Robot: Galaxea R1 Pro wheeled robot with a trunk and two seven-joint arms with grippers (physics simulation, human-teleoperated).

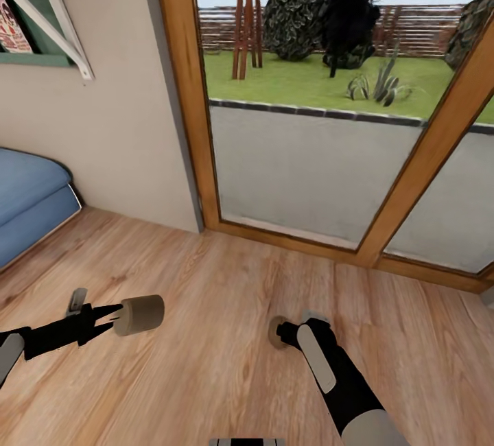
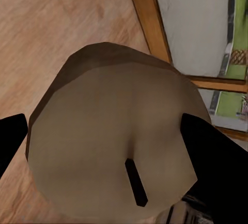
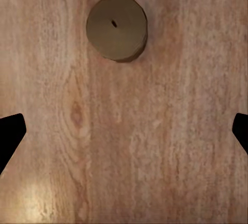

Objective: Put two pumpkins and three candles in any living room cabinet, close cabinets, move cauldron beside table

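Observation:
A beige candle point(image 1: 139, 314) hangs sideways above the wood floor, with my left gripper point(image 1: 110, 319) shut on it. In the left wrist view that candle point(image 2: 113, 131) shows its flat top and wick between the two black fingers point(image 2: 214, 154). A second candle point(image 1: 276, 331) stands upright on the floor, partly hidden behind my right gripper point(image 1: 296, 333), which points down over it. In the right wrist view this candle point(image 3: 116, 27) lies ahead of the open right gripper point(image 3: 124, 133), whose fingertips point(image 3: 10, 136) stand wide apart with nothing between them. The pumpkins and the cabinet are out of view.
A blue sofa point(image 1: 27, 199) sits at the left against the beige wall point(image 1: 116, 123). A tall wood-framed glass door point(image 1: 302, 165) stands ahead, with a garden beyond it. A green shelf point(image 1: 34, 14) hangs high on the left. Bare wood floor point(image 1: 206, 364) lies between the arms.

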